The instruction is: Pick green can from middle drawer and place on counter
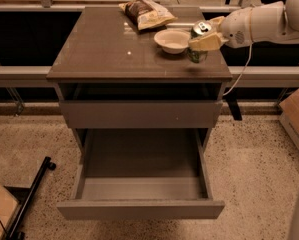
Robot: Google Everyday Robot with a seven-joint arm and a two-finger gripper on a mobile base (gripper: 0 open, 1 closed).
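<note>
The green can (200, 31), dark green with a silver top and pull tab, is held upright in my gripper (207, 39) just above the right front part of the counter (109, 49). The gripper's pale fingers are shut around the can's sides, and the white arm reaches in from the right. The middle drawer (140, 186) is pulled fully out below, and its long flat floor is bare.
A white bowl (172, 40) sits on the counter just left of the can. A snack bag (146, 12) lies at the counter's back. A closed drawer front (139, 114) is above the open drawer. A cardboard box (296, 116) stands on the floor at right.
</note>
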